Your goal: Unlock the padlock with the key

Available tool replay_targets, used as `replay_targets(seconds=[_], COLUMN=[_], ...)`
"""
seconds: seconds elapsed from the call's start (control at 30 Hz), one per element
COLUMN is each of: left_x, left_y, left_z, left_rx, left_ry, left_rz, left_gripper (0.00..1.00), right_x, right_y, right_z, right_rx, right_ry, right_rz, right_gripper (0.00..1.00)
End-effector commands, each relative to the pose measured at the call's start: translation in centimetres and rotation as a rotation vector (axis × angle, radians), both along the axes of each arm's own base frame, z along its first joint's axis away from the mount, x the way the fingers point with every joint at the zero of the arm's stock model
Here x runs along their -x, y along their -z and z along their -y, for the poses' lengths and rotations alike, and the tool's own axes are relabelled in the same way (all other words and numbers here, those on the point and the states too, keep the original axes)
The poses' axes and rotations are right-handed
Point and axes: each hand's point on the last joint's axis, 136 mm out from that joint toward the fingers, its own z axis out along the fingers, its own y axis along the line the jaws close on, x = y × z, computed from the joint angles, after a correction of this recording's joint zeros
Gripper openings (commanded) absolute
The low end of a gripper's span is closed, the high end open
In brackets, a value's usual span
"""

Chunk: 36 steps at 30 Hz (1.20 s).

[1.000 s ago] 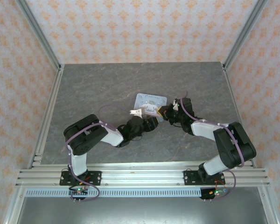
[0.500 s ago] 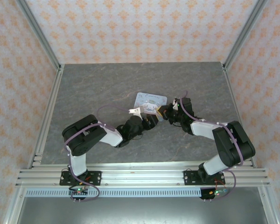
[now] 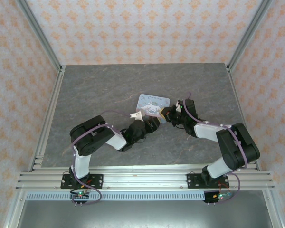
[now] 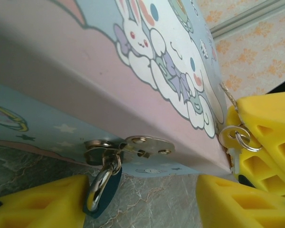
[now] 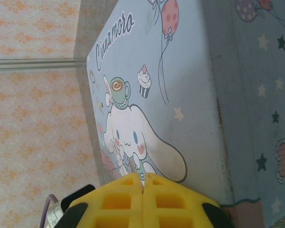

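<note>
Plainly, the tin point(image 5: 194, 85) carries the script "Cinnamoro" across its pale blue lid, above a white long-eared cartoon dog; no other writing can be read. Since a second ago the left arm's elbow has swung a little to the right and its wrist has edged closer to the tin, while the tin and the right arm lie as they did on the grey table point(image 3: 109, 85). The padlock point(image 4: 104, 192) hangs by its silver shackle from the hasp point(image 4: 133, 145) on the tin's side wall. Its long axis runs down from the hasp, with the teal body lowest, just above the table. The left gripper point(image 4: 142, 190) stands with jaws apart, one finger against the padlock. The right gripper point(image 5: 143, 179) is pinched tight on the key point(image 4: 230, 136) at the tin's corner.
</note>
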Motion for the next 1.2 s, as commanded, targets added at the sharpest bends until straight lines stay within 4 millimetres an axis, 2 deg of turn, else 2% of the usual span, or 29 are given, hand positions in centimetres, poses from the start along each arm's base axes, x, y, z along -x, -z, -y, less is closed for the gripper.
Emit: replay_targets(seconds=[0.0, 0.3, 0.9, 1.17], left_x=[0.0, -0.4, -0.1, -0.3], left_y=[2.9, 3.4, 4.6, 4.6], left_z=[-1.9, -2.5, -4.2, -4.1], left_rx=[-0.075, -0.123, -0.301, -0.295], left_ry=[-0.057, -0.094, -0.104, -0.116], left_rz=[-0.050, -0.076, -0.098, -0.103], left_gripper=[0.58, 0.35, 0.29, 0.23], right_x=[-0.2, -0.2, -0.3, -0.3], right_y=[1.2, 1.3, 1.9, 2.1], right_z=[0.3, 0.3, 0.2, 0.2], right_rx=[0.025, 0.026, 0.021, 0.021], right_ry=[0.015, 0.016, 0.015, 0.015], right_rz=[-0.027, -0.029, -0.037, -0.043], right_gripper=[0.00, 0.00, 0.00, 0.00])
